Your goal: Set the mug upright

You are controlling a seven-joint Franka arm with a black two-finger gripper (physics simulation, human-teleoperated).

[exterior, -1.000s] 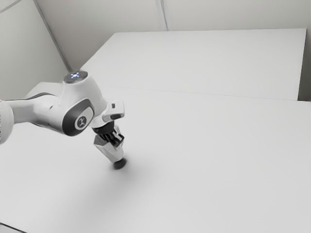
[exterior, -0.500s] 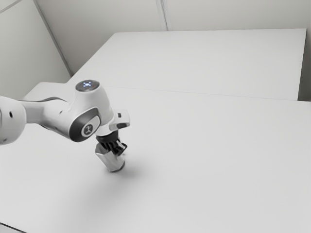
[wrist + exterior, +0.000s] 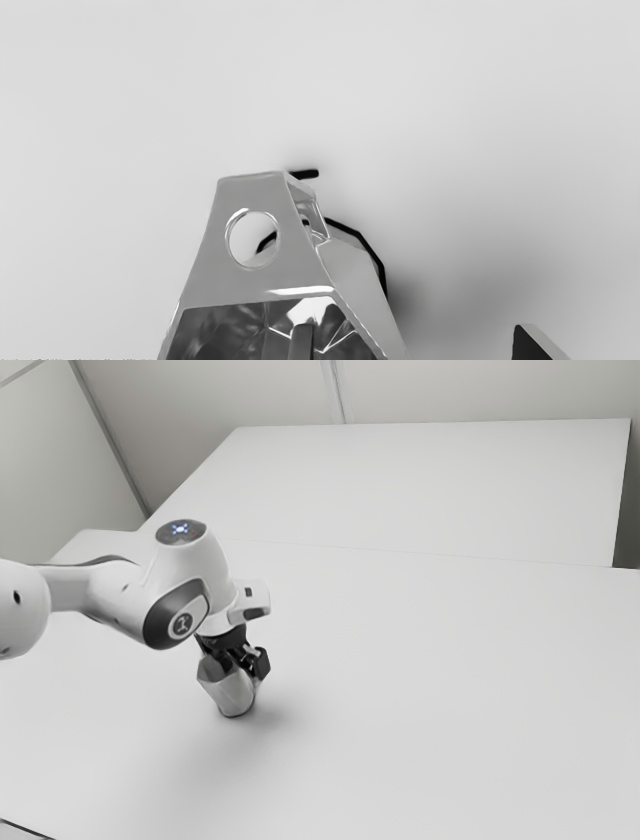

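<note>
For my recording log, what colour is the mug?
The mug is shiny silver-grey; it shows best in the wrist view.

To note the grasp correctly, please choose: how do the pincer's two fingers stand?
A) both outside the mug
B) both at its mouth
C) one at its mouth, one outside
C: one finger shows against the hollow of the mug, the other stands beyond its outer wall, with table showing between.

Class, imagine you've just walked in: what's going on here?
A robot arm is working on a metallic mug at a white table. Its gripper is open, one finger reaching into the mug's mouth, the other outside. The mug's base is down; whether it is fully upright, I can't tell.
</note>
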